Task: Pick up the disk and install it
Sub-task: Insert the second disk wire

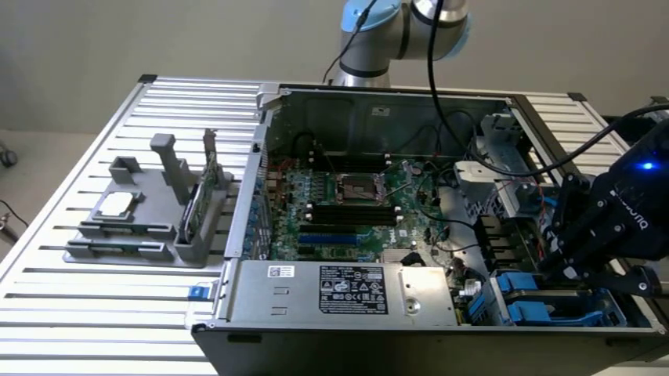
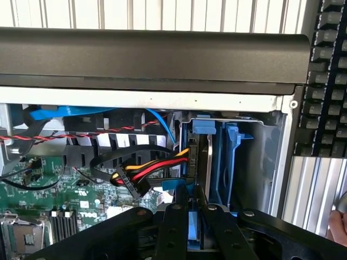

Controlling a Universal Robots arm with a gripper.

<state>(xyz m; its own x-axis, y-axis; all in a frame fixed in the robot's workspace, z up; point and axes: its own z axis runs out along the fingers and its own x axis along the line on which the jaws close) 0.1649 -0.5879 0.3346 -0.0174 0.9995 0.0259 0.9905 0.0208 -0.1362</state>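
Low down, gripper (image 2: 194,225) pinching disk (image 2: 193,238) at blue bay (image 2: 222,162).

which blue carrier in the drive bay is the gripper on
The blue carrier at the exterior view's back, just under the gripper; the other blue carrier sits in front.

Disk (image 2: 209,162) upright on edge, blue carrier, inside case drive bay.
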